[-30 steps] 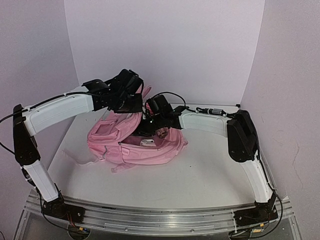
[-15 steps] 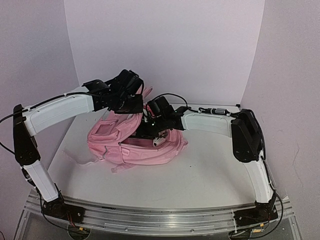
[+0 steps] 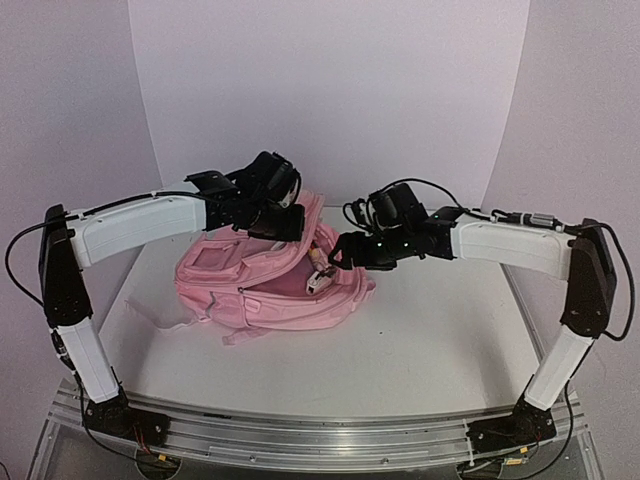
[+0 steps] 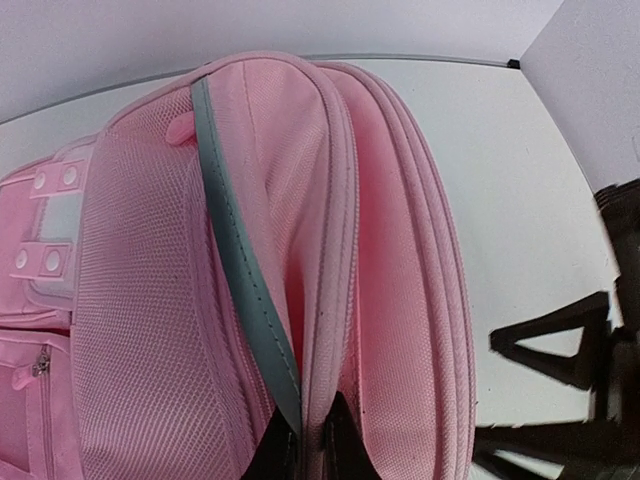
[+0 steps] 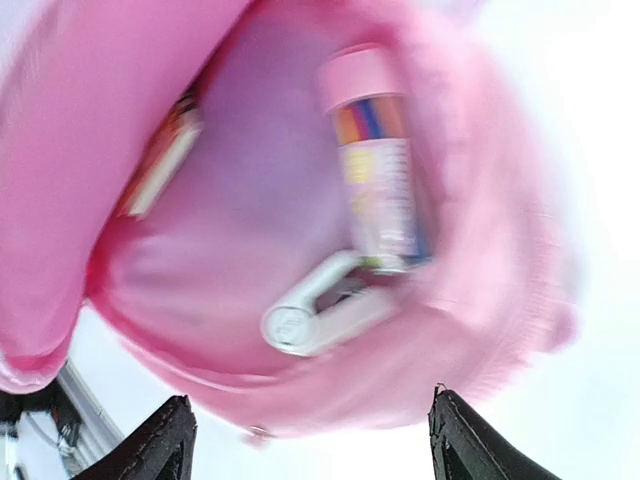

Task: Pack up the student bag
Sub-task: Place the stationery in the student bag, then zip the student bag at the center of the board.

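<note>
- Student bag [image 3: 250,290]: slumped mid-desk [image 3: 420,340], nearer the far edge, mouth gaping.
- Left end effector [image 4: 308,450]: clamped on the bag's upper rim.
- Right end effector [image 5: 310,440]: fingers wide apart, empty, just outside the mouth.
- Inside: pink tube [image 5: 375,170], white gadget [image 5: 320,315].

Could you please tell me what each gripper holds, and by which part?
Left gripper pinches the student bag by its opening's rim; right gripper holds nothing, jaws open.

White arms [image 3: 135,225], black joints [image 3: 60,270], cables [image 3: 20,245].
</note>
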You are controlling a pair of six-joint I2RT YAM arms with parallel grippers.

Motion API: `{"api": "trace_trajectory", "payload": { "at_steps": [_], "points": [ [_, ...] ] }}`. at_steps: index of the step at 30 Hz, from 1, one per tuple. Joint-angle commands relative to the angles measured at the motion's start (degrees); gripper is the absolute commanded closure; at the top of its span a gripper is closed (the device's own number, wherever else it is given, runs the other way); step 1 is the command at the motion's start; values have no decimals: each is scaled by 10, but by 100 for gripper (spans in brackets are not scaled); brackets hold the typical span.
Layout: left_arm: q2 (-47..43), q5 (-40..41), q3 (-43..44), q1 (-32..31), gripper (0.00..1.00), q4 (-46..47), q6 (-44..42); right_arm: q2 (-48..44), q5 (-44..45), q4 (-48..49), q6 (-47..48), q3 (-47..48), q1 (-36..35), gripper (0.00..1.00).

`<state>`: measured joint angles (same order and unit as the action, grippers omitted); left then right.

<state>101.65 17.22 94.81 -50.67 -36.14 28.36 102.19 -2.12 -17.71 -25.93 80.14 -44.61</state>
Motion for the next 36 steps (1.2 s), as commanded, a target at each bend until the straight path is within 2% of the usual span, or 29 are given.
{"api": "trace_trajectory", "payload": {
  "at_steps": [1, 2, 5, 7, 8, 10, 12, 14, 16, 19, 22, 24, 26, 29, 34, 36],
  "points": [
    [17, -32, -1, 3, 98, 53, -40, -72, 104, 3, -8, -59, 28, 23],
    [24, -37, 1, 3, 93, 52, -41, -82, 109, 3, -4, -68, 29, 23],
    [45, -55, 16, 3, 52, 39, -43, -98, 97, 2, 6, -80, 30, 21],
    [52, -64, 30, 3, 36, 24, -41, -102, 84, 2, 14, -83, 30, 21],
    [52, -75, 36, 3, 24, 22, -46, -104, 77, 2, 17, -83, 30, 21],
    [46, -106, 44, 3, 11, 32, -50, -105, 61, 3, 19, -80, 30, 21],
    [38, -111, 56, 3, 4, 29, -44, -106, 32, 3, 24, -76, 30, 21],
    [18, -75, 59, 3, 1, 12, -24, -102, -26, 4, 34, -65, 29, 22],
    [-19, -24, 45, 3, 0, 1, 3, -97, -48, 3, 49, -56, 7, 22],
    [-85, 66, 1, 4, 0, -47, 79, -82, -17, 1, 68, -40, -51, 23],
    [-157, 153, -61, 13, 0, -144, 204, -47, -10, -4, 69, -7, -101, 26],
    [-220, 177, -118, 35, 0, -187, 277, -13, 20, -21, 96, 31, -147, 27],
    [-288, 145, -190, 78, 0, -170, 291, 20, 47, -39, 109, 70, -186, 28],
    [-358, 88, -278, 150, 0, -109, 268, 61, 83, -47, 74, 118, -216, 29],
    [-353, -66, -357, 315, 1, -24, 207, 148, 139, -46, 17, 209, -248, 31],
    [-337, -124, -384, 367, 5, 26, 197, 186, 173, -50, -3, 249, -252, 31]
  ]
}}
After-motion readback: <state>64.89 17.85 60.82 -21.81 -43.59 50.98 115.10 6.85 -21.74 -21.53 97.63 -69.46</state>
